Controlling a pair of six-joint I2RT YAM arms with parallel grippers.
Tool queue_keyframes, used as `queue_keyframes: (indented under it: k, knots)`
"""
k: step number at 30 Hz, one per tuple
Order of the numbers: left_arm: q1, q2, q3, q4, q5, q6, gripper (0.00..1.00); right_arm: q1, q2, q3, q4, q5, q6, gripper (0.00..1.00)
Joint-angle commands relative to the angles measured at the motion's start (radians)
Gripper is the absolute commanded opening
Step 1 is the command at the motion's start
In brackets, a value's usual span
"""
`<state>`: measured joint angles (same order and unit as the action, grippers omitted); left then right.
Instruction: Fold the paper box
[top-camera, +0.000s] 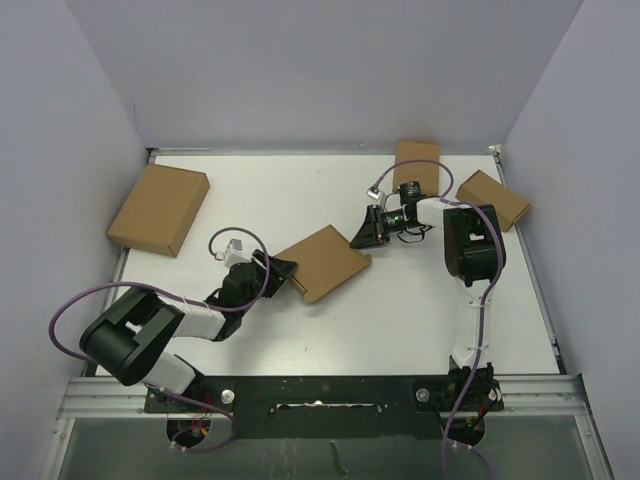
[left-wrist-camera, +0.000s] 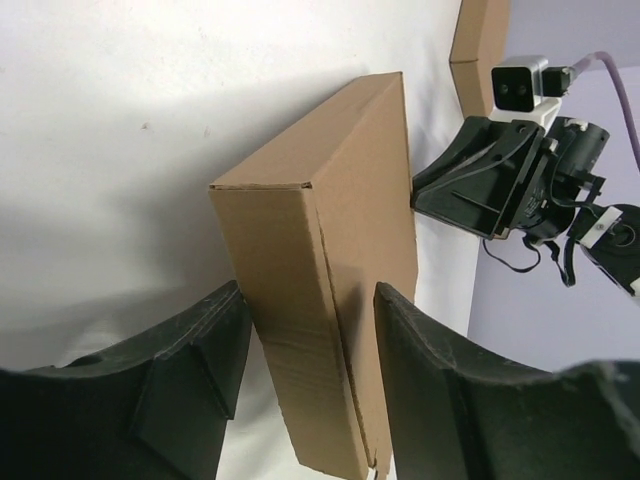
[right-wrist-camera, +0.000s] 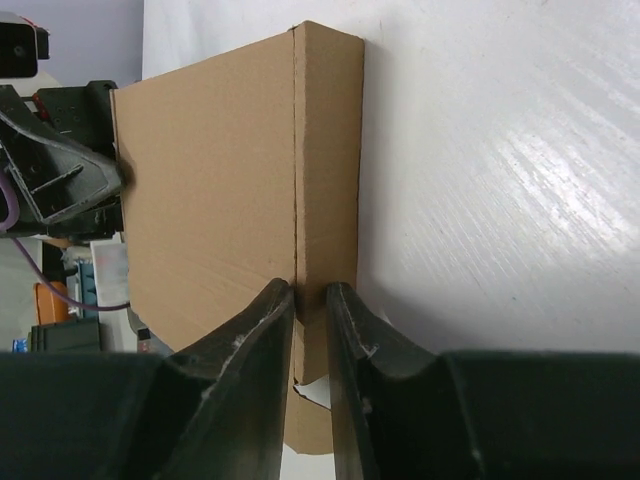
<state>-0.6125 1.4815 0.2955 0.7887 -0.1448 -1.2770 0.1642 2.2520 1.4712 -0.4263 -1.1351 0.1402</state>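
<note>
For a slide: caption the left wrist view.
The left tool straddles the paper box; the right tool meets its far end.

Large box, two small boxes, table

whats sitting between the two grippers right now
Only the paper box: the left gripper is at its near-left end and the right gripper at its far-right corner. The top view shows this best.

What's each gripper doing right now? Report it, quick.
Left gripper: closing on the paper box, fingers straddling one end.
Right gripper: opening at the paper box's other end.
</note>
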Motion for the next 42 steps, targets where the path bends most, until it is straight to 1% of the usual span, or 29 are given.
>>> queue_keyframes:
  k: [1, 5, 8, 14, 18, 20, 23, 25, 27, 30, 33, 36, 38, 40, 42]
  knots:
    - [-0.009, 0.002, 0.052, 0.111, -0.034, -0.02, 0.47, -0.003, -0.014, 0.01, -0.03, 0.038, -0.061, 0.25]
    - [-0.009, -0.029, 0.053, 0.093, -0.039, -0.02, 0.37, -0.016, -0.081, 0.034, -0.069, 0.055, -0.121, 0.39]
    - [-0.007, -0.058, 0.056, 0.058, -0.042, -0.021, 0.35, -0.041, -0.142, 0.038, -0.092, 0.067, -0.164, 0.46]
    - [-0.008, -0.113, 0.062, -0.015, -0.029, -0.055, 0.31, -0.089, -0.294, 0.009, -0.132, 0.059, -0.289, 0.53]
    - [-0.006, -0.159, 0.072, -0.06, -0.007, -0.084, 0.3, -0.077, -0.423, -0.041, -0.164, 0.038, -0.408, 0.53]
    - [-0.006, -0.188, 0.086, -0.114, 0.006, -0.112, 0.29, -0.062, -0.486, -0.071, -0.176, 0.035, -0.462, 0.53]
    - [-0.006, -0.241, 0.122, -0.242, 0.018, -0.155, 0.28, -0.022, -0.581, -0.105, -0.224, 0.035, -0.587, 0.55]
    - [-0.004, -0.278, 0.142, -0.331, 0.02, -0.194, 0.28, 0.017, -0.639, -0.132, -0.251, 0.042, -0.686, 0.59]
    - [-0.005, -0.313, 0.16, -0.411, 0.018, -0.226, 0.28, 0.065, -0.697, -0.17, -0.264, 0.063, -0.811, 0.7]
    - [-0.005, -0.368, 0.204, -0.548, 0.002, -0.265, 0.29, 0.139, -0.783, -0.249, -0.282, 0.084, -1.046, 0.85]
    - [-0.002, -0.397, 0.258, -0.688, -0.016, -0.296, 0.28, 0.177, -0.87, -0.328, -0.228, 0.11, -1.174, 1.0]
    - [0.008, -0.398, 0.31, -0.803, -0.012, -0.322, 0.28, 0.233, -0.932, -0.366, -0.175, 0.185, -1.228, 0.98]
    - [0.013, -0.388, 0.338, -0.836, 0.003, -0.339, 0.28, 0.281, -0.933, -0.372, -0.151, 0.263, -1.231, 0.98]
    - [0.017, -0.378, 0.362, -0.862, 0.021, -0.364, 0.28, 0.322, -0.932, -0.397, -0.09, 0.337, -1.221, 0.98]
    - [0.02, -0.368, 0.386, -0.891, 0.033, -0.386, 0.28, 0.35, -0.927, -0.42, -0.045, 0.377, -1.21, 0.98]
